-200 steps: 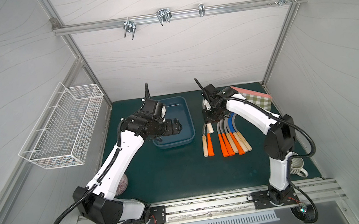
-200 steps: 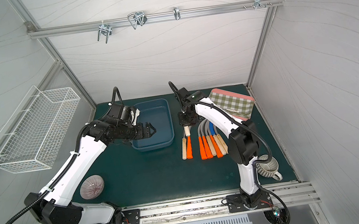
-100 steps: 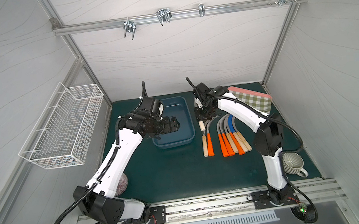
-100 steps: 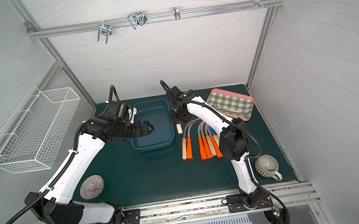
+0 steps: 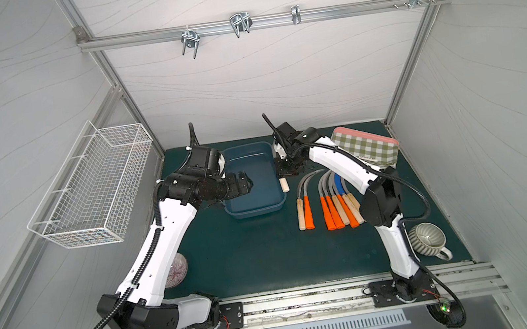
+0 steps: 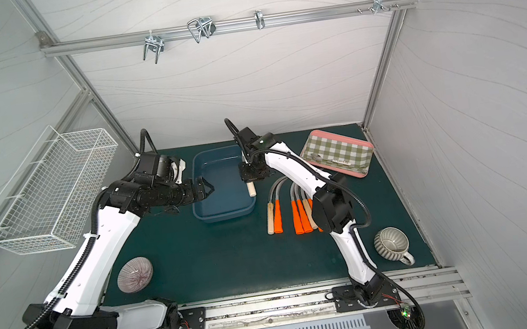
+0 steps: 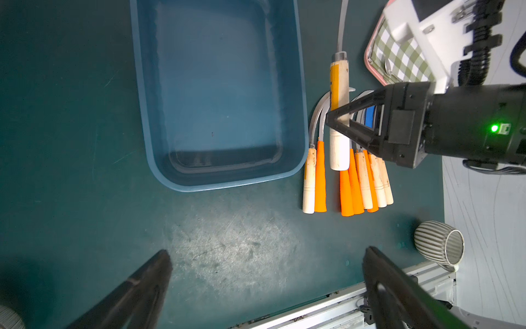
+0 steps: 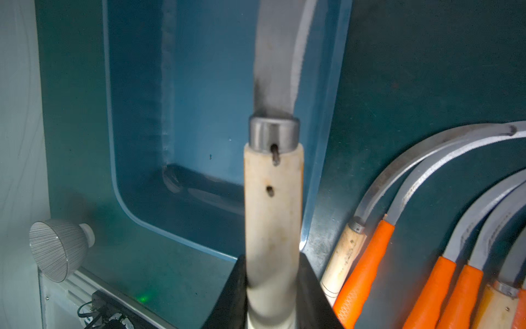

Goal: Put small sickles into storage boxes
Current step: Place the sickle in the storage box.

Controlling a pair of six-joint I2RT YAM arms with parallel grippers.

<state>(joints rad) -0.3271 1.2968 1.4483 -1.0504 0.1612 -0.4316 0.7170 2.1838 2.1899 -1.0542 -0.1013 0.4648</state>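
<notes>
**First sickle at the box rim, not yet in**

The right tool [image 5: 286, 169] is clenched around the pale handle of a wood-handled sickle [image 7: 339, 85], which it holds clear of the counter [image 5: 267, 258]. In the right wrist view the handle passes between the tool's fingers [image 8: 227, 299] and the grey blade runs out ahead of the tool. Directly beneath the handle lies one long wall of the storage box [image 5: 256, 212], a dark blue tub. The blade reaches over the tub's floor, while in both top views the handle's butt sits about at the rim. The tub looks empty. The other sickles [image 5: 329, 205] lie in a tight row on the counter, below the right tool and just to the side of it away from the tub, with their handles together.

The left tool [image 7: 267, 252] is released, its jaws wide with nothing between them. It hovers at the tub's opposite wall, facing the right tool across the tub.

Judged from this, the step in hand is the carry of the first sickle, with the drop not yet made. The next move seems to call for a short sideways shift so that the whole handle clears the rim. The sickle would need to stay along the tub's length, then be lowered and let go. The curved blade could catch the wall if the shift falls short
</notes>
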